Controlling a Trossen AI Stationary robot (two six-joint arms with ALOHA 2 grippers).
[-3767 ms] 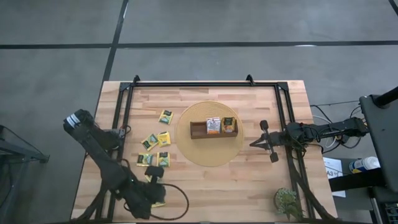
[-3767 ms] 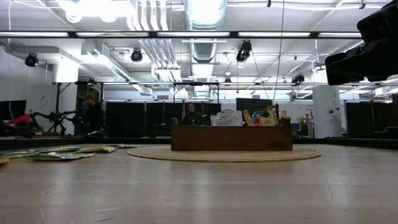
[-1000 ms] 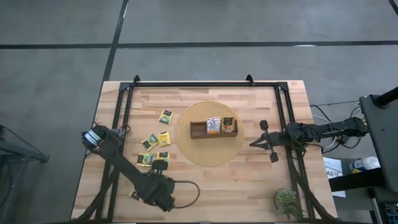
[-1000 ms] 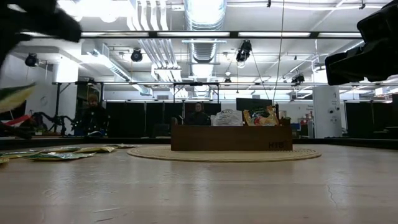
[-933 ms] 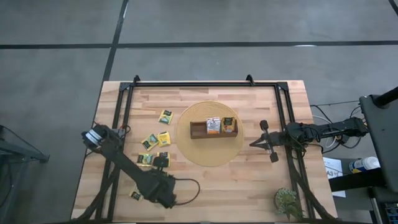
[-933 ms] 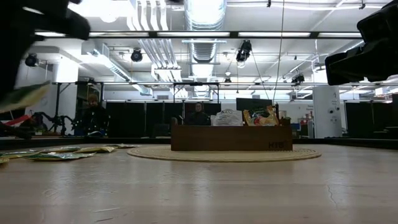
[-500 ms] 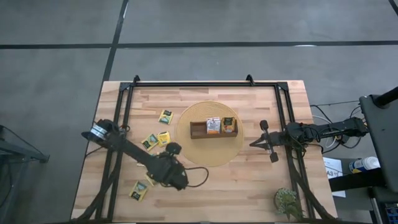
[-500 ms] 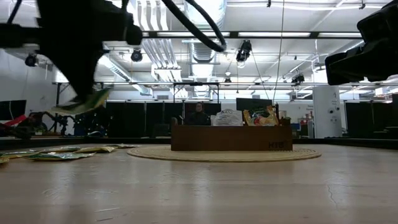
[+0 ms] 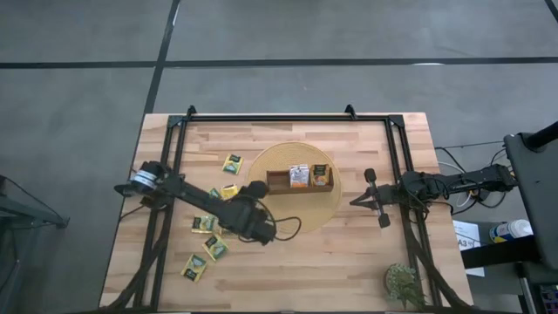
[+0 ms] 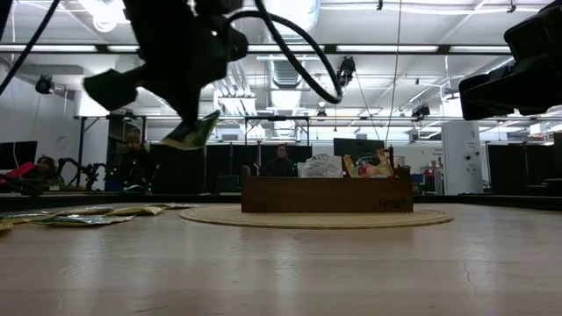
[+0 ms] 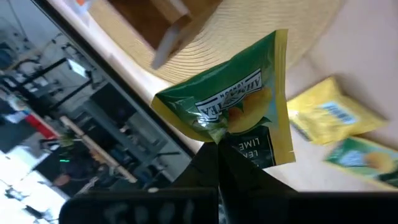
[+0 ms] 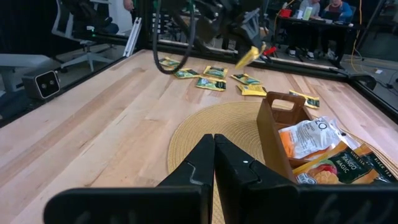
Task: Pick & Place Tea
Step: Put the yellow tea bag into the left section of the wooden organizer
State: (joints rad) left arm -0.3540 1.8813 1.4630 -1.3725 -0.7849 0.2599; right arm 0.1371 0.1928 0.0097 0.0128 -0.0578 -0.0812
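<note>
My left tool (image 9: 255, 188), clenched on a green tea packet (image 11: 239, 109), hangs just left of the tray (image 9: 277, 184) at frame centre.

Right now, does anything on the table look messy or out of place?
Yes. Several tea packets lie scattered at odd angles on the bare wood left of the woven mat, outside the wooden tray. The left gripper holds one packet pinched by a corner, hanging tilted.
</note>
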